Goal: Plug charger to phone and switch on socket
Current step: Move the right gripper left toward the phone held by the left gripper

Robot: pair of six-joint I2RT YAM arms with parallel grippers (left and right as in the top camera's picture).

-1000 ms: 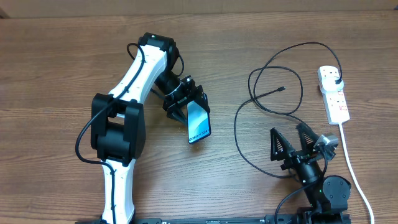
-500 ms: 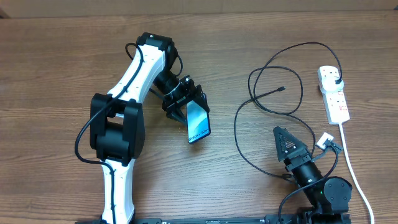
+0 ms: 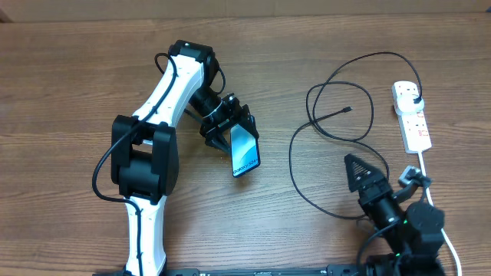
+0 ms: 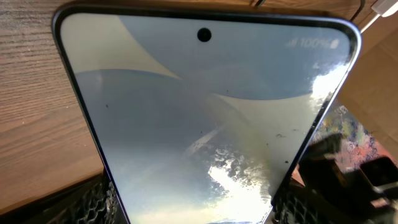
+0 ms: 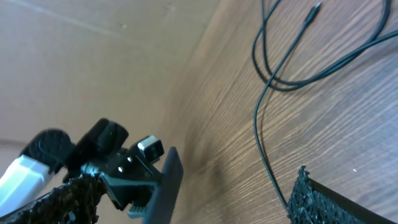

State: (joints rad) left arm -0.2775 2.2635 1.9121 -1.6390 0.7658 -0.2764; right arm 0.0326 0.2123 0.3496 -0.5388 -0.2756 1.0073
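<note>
My left gripper [image 3: 234, 129] is shut on the phone [image 3: 245, 150] and holds it tilted over the middle of the table, lit screen up. The phone fills the left wrist view [image 4: 205, 112], gripped between the fingers at its lower end [image 4: 196, 211]. The charger cable [image 3: 330, 123] lies in loops at the right, its connector tip [image 3: 349, 110] free on the wood and its white plug [image 3: 415, 100] in the white socket strip [image 3: 412, 121]. My right gripper [image 3: 359, 170] is open and empty near the table's front right, beside the cable. The right wrist view shows its spread fingers [image 5: 199, 177], the cable [image 5: 273, 81] and the phone's edge [image 5: 163, 186].
The socket strip's white cord [image 3: 431, 195] runs down the right side past the right arm. The left arm [image 3: 165, 100] stretches across the left half of the wooden table [image 3: 77, 92].
The right arm has rolled its wrist and shifted a little right and toward the front edge. The left arm and phone have not moved.
</note>
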